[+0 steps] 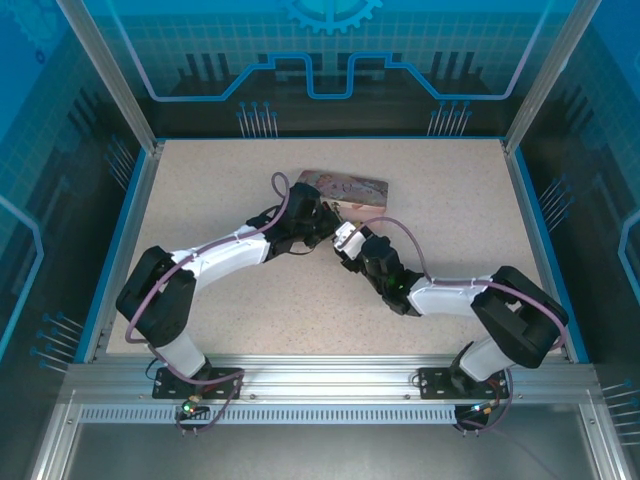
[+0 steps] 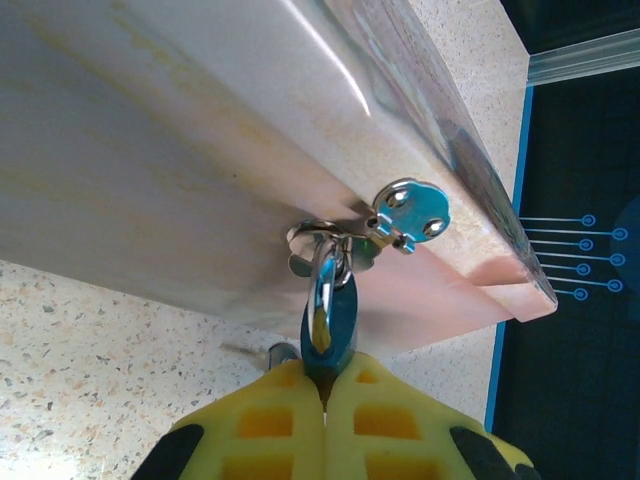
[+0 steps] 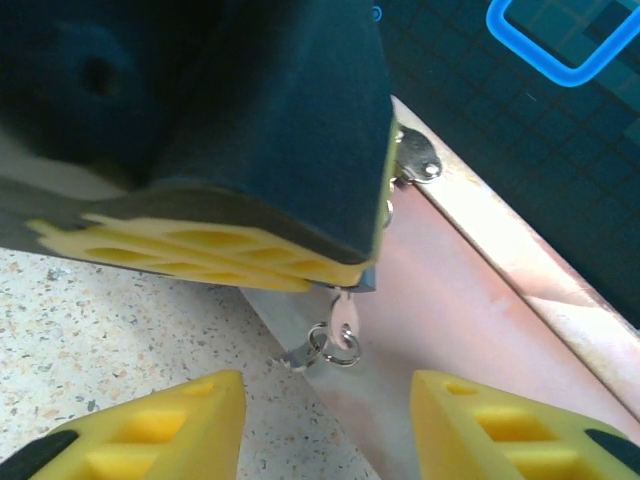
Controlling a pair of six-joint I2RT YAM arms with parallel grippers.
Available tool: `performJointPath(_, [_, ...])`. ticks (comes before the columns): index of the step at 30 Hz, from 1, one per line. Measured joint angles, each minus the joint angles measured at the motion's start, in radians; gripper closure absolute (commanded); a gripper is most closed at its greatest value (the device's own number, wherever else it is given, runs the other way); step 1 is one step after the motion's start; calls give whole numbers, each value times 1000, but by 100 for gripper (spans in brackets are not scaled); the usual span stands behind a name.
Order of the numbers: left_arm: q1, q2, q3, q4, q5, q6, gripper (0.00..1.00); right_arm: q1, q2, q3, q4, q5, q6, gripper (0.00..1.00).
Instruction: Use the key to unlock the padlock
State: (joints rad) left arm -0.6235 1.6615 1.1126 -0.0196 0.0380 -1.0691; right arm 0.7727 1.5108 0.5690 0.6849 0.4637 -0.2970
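The left gripper (image 2: 325,390) has its yellow ribbed fingers (image 2: 265,420) clenched on the small teal-blue metal padlock (image 2: 330,325). The padlock's thin silver shackle (image 2: 322,275) runs straight out past the fingertips into a cluster of silver rings (image 2: 315,238) beside the silver hasp (image 2: 410,213) of the pink rectangular tin box (image 2: 200,130). The right gripper (image 3: 328,390) has its fingers (image 3: 180,420) spread, grasping nothing, with the key and its own rings just ahead of the gap between them.

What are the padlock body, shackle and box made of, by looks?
Padlock body: probably metal, glossy teal coat, bright reflections. Shackle: polished silver metal, mirror-bright. Box: likely thin sheet metal, pink, smooth with a soft highlight streak.
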Motion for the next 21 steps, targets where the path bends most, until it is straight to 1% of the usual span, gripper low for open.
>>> performJointPath(4, [0,0,-5,3,5,-5,100,-22,0,0,1,-13,2,54])
performJointPath(9, [2,-2,-5,3,8,-6,100,-39,-19,-20,27,-45,5,42])
performJointPath(14, [17,-11,-5,3,23,-6,100,-38,-61,-69,43,-51,-6,35])
performJointPath(21, [48,-39,-5,-12,56,-6,100,-13,-77,-89,62,-34,-84,32])
